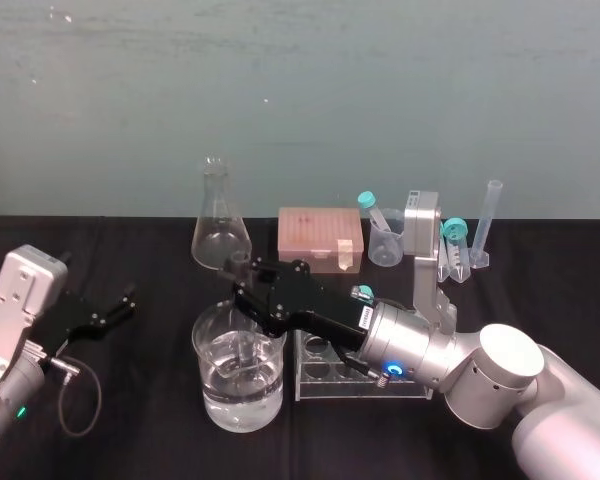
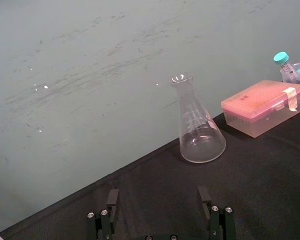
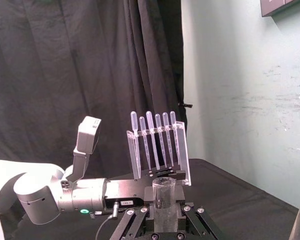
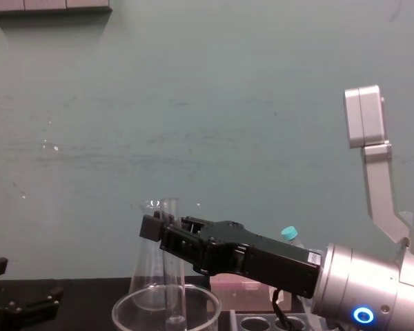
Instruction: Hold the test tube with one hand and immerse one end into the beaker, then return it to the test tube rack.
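A black cloth-covered bench [image 1: 130, 420] is spread under everything. Over it a thick silver-grey right arm [image 1: 450, 365] with a blue ring light is reached in from the right, ending in the black two-jawed right hand [image 1: 242, 280]. Directly under that hand a wide, clear, round glass beaker [image 1: 212, 395] is stood on the bench, partly filled with clear liquid. Just behind the hand's tips and below its wrist a pale translucent test tube rack [image 1: 325, 372] with round holes in its flat top plate is set, touching or nearly touching the beaker's right side. A tall-necked clear conical flask [image 1: 218, 235] is placed beyond the hand, near the wall. Well apart to the left, the black left hand [image 1: 120, 308] is held low over the bench with its fingers [image 2: 112, 197] spread and nothing between them. The long, thin, clear glass test tube [image 4: 171, 269] is pinched near its open top by the right hand and held upright; its rounded lower end is sunk below the beaker's rim, though contact with the liquid cannot be told.
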